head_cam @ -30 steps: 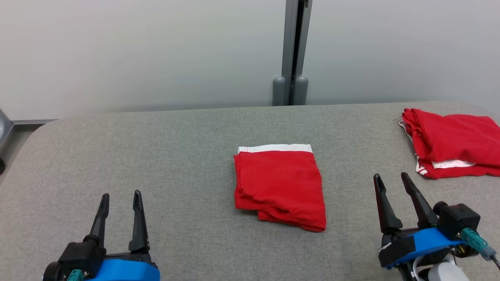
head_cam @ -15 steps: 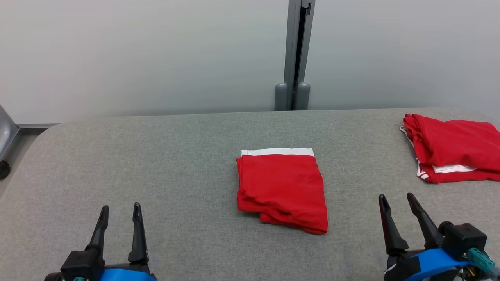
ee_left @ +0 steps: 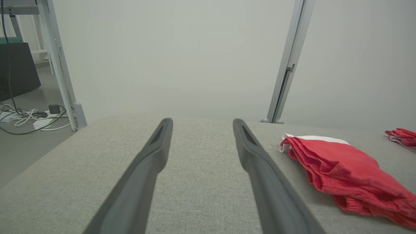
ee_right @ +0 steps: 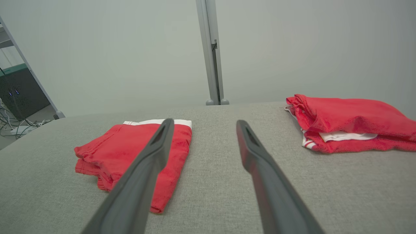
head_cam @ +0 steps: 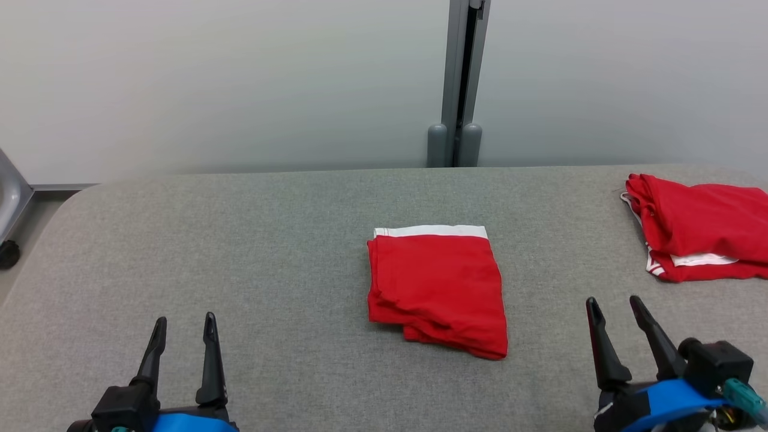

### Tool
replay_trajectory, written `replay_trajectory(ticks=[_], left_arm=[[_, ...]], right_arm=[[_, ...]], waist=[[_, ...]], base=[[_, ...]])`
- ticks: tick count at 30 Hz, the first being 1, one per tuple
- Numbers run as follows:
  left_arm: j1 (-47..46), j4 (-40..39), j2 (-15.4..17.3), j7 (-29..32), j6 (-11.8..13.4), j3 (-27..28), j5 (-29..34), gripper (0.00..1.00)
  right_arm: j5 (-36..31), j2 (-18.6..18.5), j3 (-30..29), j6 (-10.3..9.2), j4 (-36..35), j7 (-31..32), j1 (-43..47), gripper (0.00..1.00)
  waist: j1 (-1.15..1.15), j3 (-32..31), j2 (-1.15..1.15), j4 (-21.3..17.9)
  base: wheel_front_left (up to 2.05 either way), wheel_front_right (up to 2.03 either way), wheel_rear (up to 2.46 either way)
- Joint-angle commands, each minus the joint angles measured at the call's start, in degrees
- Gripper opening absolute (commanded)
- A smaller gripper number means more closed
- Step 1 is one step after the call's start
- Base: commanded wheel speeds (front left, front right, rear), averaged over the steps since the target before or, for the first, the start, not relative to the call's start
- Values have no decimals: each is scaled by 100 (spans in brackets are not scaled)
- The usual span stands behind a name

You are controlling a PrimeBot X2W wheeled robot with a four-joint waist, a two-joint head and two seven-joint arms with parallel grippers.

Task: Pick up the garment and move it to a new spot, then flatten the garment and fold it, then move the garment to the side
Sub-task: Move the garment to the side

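Centrally on the grey worktop (head_cam: 240,240) lies the folded red garment (head_cam: 437,291); left gripper (head_cam: 185,318) and right gripper (head_cam: 613,301) hover by the near edge, jaws apart, likely needing to pinch every layer when shifting it aside.

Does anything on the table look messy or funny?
Only a little. The folded red garment in the middle of the grey table has uneven layers poking out along its near edge. The other red garment at the right edge is rumpled, with white trim sticking out. Nothing looks spilled or torn.
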Motion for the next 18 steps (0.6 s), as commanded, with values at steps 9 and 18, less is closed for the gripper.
replay_trajectory(ticks=[9,18], left_arm=[[-354,-84,2,-12,21,-114,-44,100],[-708,107,-43,-115,-22,-261,-111,100]], right_arm=[[-123,5,168,1,306,313,-1247,100],[-428,0,236,1,1701,613,-2567,100]], waist=[[1,342,0,164],[1,805,0,560]], base=[[0,0,0],[0,0,0]])
